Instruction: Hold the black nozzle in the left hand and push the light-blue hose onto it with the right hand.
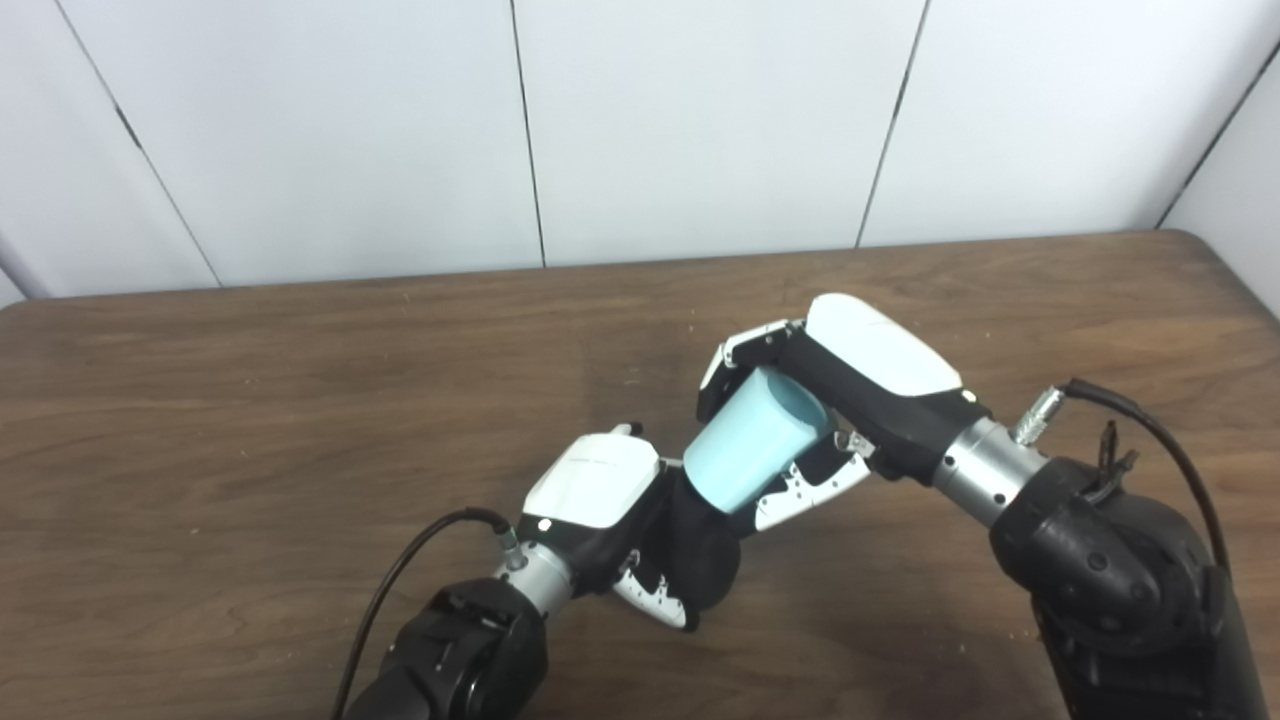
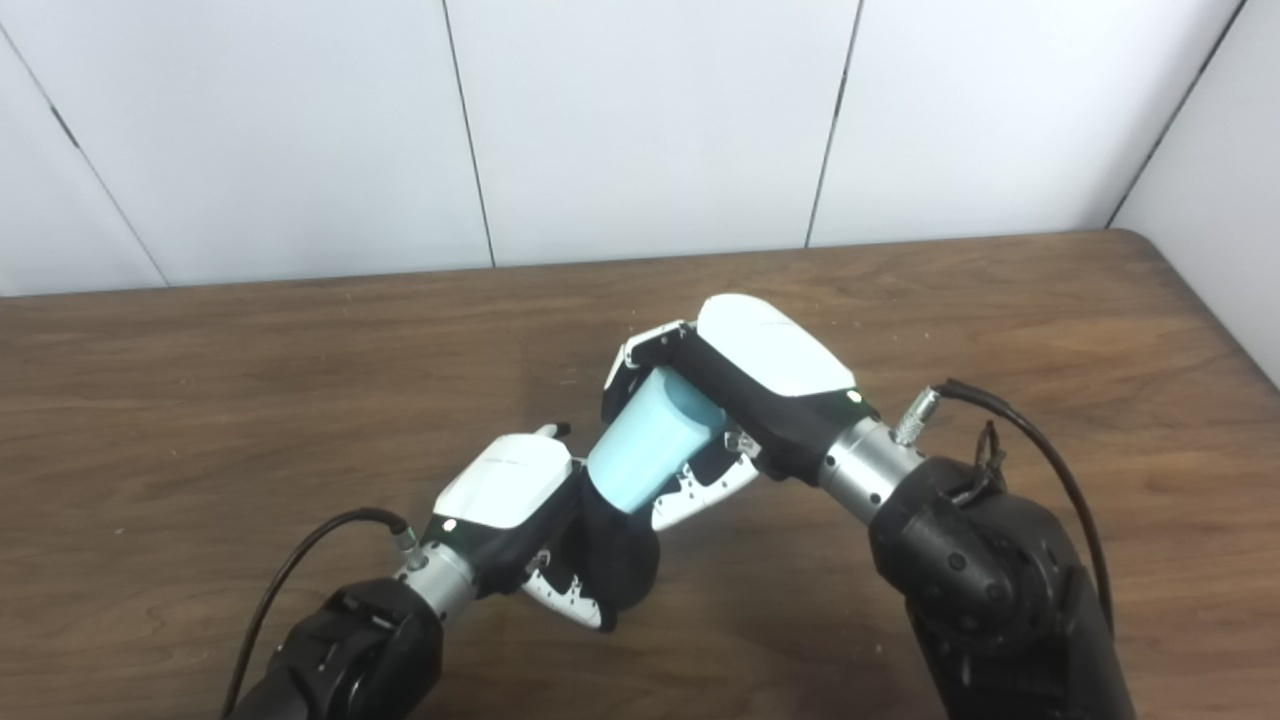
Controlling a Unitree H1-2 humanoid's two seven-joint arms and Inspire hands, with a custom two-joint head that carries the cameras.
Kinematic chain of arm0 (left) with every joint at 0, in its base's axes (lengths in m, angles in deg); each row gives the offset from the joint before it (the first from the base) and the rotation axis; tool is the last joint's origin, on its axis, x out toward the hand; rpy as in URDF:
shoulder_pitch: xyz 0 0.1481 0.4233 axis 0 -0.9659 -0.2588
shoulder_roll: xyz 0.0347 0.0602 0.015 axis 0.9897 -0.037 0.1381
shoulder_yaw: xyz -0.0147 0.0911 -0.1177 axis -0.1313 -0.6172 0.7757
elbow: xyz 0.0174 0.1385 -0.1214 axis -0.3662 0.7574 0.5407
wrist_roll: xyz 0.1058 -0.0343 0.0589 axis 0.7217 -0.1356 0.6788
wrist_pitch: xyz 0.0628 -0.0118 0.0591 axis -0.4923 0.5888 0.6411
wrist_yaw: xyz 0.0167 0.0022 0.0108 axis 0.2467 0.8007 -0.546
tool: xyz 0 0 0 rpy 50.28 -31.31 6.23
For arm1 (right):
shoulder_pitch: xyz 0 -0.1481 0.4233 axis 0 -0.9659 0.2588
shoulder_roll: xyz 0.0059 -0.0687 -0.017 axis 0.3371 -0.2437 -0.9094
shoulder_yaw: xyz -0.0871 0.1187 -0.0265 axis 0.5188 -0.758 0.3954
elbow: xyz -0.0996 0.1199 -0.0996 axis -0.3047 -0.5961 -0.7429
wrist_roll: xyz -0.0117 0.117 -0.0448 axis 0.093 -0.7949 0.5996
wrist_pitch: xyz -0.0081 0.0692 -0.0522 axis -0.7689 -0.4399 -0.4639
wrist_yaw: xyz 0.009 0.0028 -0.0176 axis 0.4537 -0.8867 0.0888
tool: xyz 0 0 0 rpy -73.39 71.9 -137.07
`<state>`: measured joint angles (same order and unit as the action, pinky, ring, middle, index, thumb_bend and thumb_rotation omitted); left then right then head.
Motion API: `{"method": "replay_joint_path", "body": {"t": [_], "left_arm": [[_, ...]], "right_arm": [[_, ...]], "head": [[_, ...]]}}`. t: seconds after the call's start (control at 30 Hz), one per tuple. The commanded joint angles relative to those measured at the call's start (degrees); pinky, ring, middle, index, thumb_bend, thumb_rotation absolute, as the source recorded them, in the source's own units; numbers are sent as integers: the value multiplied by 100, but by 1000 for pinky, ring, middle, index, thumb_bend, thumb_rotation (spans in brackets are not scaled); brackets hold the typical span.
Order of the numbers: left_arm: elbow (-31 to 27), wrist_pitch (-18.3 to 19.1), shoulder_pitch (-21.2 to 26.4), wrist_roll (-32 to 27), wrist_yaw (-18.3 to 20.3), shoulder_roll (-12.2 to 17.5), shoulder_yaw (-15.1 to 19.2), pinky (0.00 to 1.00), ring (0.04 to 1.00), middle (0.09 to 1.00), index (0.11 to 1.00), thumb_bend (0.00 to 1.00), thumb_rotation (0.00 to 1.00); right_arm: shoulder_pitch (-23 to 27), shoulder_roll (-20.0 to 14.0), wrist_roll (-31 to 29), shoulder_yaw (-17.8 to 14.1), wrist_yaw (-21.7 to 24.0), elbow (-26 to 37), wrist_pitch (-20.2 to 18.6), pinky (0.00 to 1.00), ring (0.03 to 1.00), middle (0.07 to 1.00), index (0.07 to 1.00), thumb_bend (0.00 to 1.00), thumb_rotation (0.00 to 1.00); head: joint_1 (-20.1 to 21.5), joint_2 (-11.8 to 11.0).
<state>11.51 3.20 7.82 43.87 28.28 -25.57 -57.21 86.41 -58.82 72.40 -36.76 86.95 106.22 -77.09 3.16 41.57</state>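
Left hand wraps the stubby black plastic nozzle; right hand grips the light-blue tapered hose piece, its narrow end meeting the nozzle top. Step: mating, prob. partway. Next: push along nozzle axis w/ steady counter-hold.

A dark brown wood-grain counter spans the whole width of both views, its far edge meeting a white panelled wall. Its far right corner is rounded. Small pale specks are scattered over the surface. No loose object can be seen lying directly on it.
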Motion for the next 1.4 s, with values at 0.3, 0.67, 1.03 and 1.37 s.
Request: {"method": "replay_joint_path", "body": {"t": [0.3, 0.67, 1.03, 1.37], "left_arm": [[428, -90, -359, 27, 761, 102, -330, 1000, 719, 504, 473, 522, 0], [330, -69, -358, 75, 860, 71, -356, 1000, 699, 505, 472, 522, 0], [240, -61, -372, 99, 941, 42, -328, 1000, 686, 492, 481, 522, 0], [216, -62, -358, 132, 967, 34, -326, 1000, 714, 485, 486, 523, 0]], "right_arm": [[115, -69, 64, 110, -27, 158, 28, 341, 410, 497, 496, 501, 0], [200, 33, 297, 401, -134, 38, 184, 399, 413, 497, 493, 503, 0], [170, -250, 559, 670, -98, -99, 729, 432, 417, 495, 496, 503, 0], [317, -424, 411, 906, 153, -241, 967, 311, 442, 505, 495, 499, 0]], "head": [[12, 6], [-22, 80], [-25, 177], [-18, 213]]}}
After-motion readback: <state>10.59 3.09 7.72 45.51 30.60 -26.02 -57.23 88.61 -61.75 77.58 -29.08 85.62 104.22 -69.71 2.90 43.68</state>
